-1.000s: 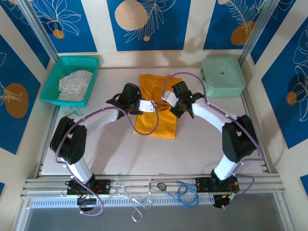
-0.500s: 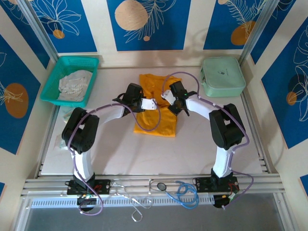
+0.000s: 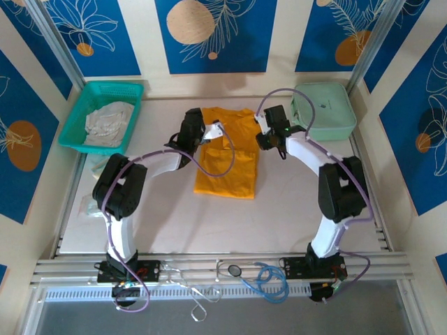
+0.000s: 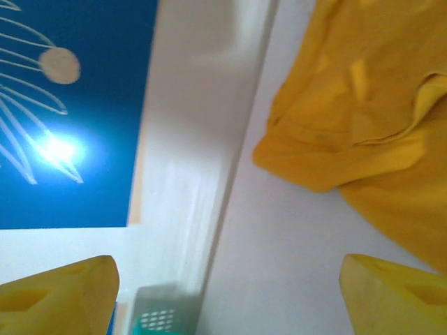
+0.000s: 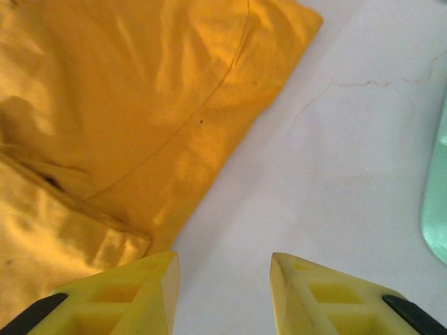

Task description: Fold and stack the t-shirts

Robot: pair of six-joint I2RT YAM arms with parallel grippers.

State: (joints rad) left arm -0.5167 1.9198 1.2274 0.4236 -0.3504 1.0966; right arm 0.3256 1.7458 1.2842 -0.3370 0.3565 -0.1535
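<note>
The mustard-orange t-shirt (image 3: 227,153) lies flat in a long folded shape mid-table, its top edge toward the back wall. My left gripper (image 3: 202,125) hovers at the shirt's back-left corner. In the left wrist view its jaws (image 4: 230,300) stand wide open over bare table, and the shirt (image 4: 363,105) lies apart at the upper right. My right gripper (image 3: 264,134) is at the shirt's right edge. In the right wrist view it (image 5: 223,279) is open with only table between its fingers, beside the shirt's hem (image 5: 126,105). A pale whitish-grey garment (image 3: 108,122) lies crumpled in the teal basket (image 3: 73,132).
A mint-green hard case (image 3: 323,112) sits at the back right, close to my right arm, and its edge (image 5: 436,202) is near the right gripper. The teal basket (image 4: 157,321) stands at the back left. Cables lie along the near rail (image 3: 265,279).
Both grippers have opened, let go of the orange cloth and moved toward the back of the table. The shirt now lies flat and free.
</note>
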